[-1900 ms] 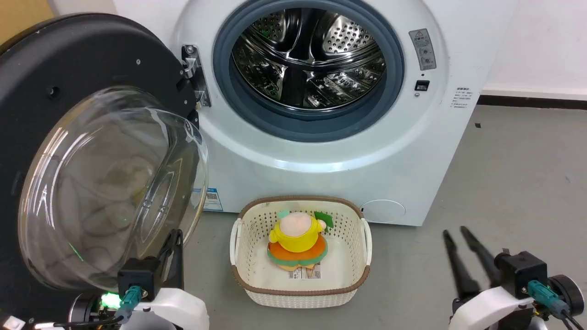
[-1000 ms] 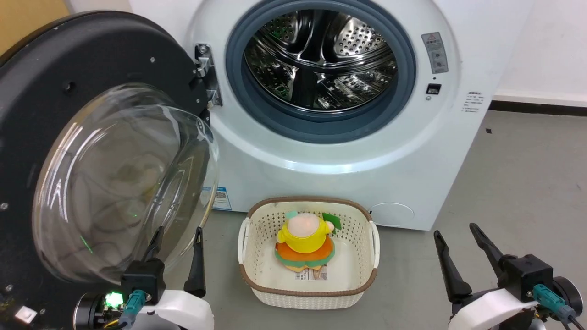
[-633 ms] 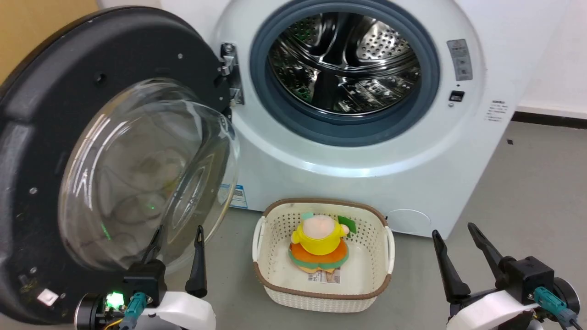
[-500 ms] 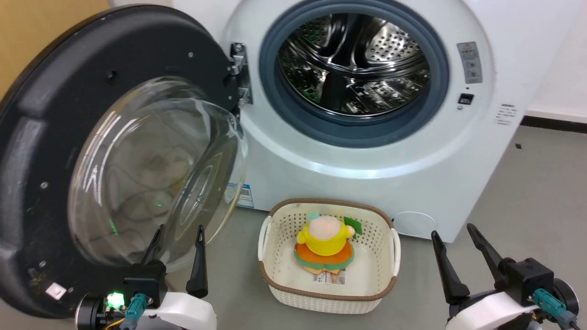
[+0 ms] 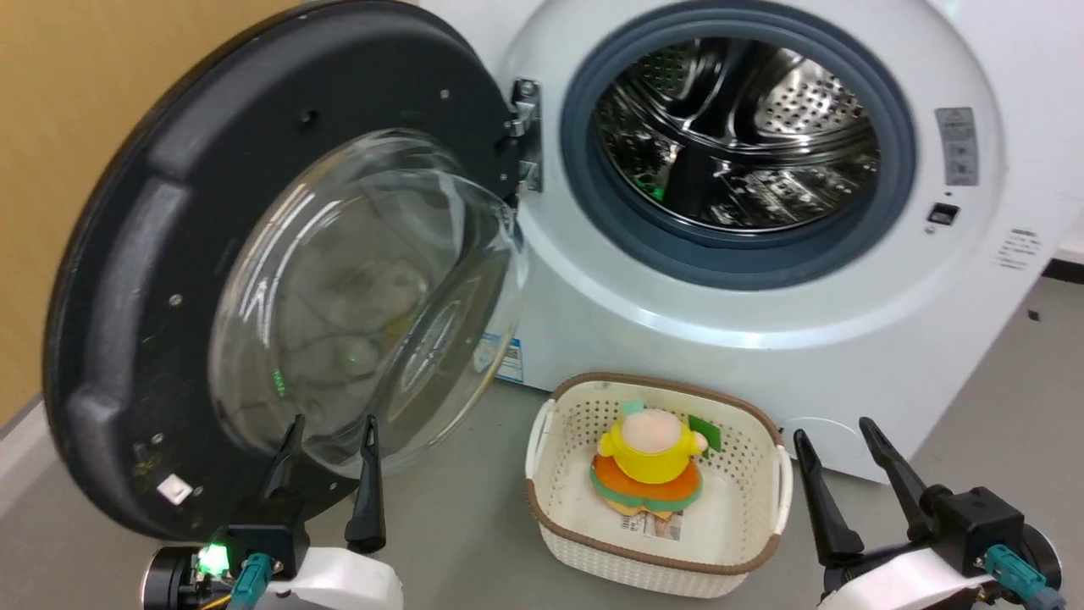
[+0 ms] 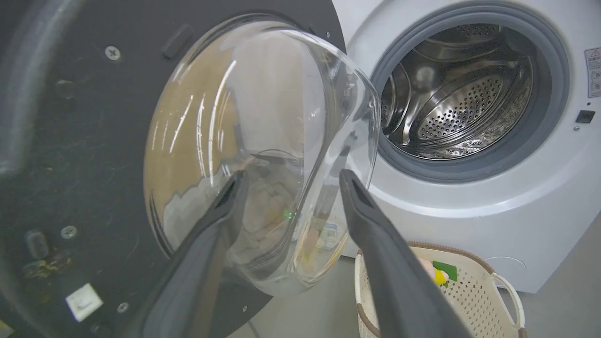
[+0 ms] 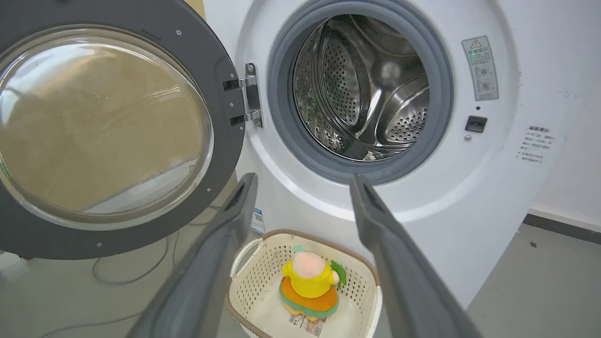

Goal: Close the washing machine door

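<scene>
With the door (image 5: 169, 254) standing wide at nine o'clock of the washing machine (image 5: 677, 330) and the left gripper (image 5: 331, 425) and right gripper (image 5: 832, 432) both spread empty, a push on its curved glass (image 5: 356, 296) could glance off and leave it unlatched.

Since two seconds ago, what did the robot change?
The dark two-fingered left gripper and right gripper spread their fingers wider, and the head view swung leftward. The round black-rimmed glass washing machine door stayed wide open; the cream perforated basket holding the yellow plush toy stayed put.
</scene>
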Motion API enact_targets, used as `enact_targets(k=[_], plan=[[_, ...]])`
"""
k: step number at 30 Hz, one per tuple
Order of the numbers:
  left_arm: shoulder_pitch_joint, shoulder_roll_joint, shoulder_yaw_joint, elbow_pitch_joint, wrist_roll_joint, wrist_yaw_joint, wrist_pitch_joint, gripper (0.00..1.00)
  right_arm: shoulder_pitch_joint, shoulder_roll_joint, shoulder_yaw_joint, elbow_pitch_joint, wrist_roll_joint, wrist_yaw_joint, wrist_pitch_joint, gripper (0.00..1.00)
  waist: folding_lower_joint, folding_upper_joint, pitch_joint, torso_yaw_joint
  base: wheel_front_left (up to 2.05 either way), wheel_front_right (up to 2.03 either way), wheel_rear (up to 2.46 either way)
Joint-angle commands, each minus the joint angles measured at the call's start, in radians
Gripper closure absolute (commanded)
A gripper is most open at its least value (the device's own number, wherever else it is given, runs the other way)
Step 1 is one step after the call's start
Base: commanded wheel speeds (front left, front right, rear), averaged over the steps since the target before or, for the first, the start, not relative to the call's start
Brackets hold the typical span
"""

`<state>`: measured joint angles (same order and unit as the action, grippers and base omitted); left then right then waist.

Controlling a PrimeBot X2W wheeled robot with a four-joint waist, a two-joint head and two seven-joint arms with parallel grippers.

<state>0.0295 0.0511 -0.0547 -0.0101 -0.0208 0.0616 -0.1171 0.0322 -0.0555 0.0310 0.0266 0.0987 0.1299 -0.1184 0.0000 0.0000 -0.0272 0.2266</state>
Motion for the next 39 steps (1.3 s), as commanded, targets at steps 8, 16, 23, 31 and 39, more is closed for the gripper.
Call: enact_targets(k=[8, 16, 23, 31, 39], plan=[[0.024, 0.003, 0.001, -0.029, -0.008, 0.025, -0.026, 0.00, -0.009, 0.000, 0.032, 0.020, 0.023, 0.000, -0.025, 0.00, 0.0000, 0.0000, 0.009, 0.049, 0.00, 0.00, 0.00], [0.039, 0.004, 0.002, -0.050, -0.010, 0.039, -0.043, 0.00, -0.030, -0.008, 0.064, 0.036, 0.045, 0.000, -0.042, 0.00, 0.0000, 0.0000, 0.015, 0.086, 0.00, 0.00, 0.00], [0.046, 0.004, -0.003, -0.063, -0.013, 0.052, -0.057, 0.00, -0.044, -0.016, 0.084, 0.049, 0.063, 0.001, -0.056, 0.00, 0.0000, 0.0000, 0.019, 0.118, 0.00, 0.00, 0.00], [0.054, 0.004, -0.004, -0.074, -0.014, 0.064, -0.074, 0.00, -0.053, -0.020, 0.101, 0.062, 0.082, 0.001, -0.073, 0.00, 0.0000, 0.0000, 0.020, 0.152, 0.00, 0.00, 0.00], [0.061, 0.003, -0.010, -0.082, -0.021, 0.081, -0.095, 0.00, -0.056, -0.023, 0.118, 0.073, 0.106, 0.001, -0.094, 0.00, 0.0000, 0.0000, 0.021, 0.195, 0.00, 0.00, 0.00]])
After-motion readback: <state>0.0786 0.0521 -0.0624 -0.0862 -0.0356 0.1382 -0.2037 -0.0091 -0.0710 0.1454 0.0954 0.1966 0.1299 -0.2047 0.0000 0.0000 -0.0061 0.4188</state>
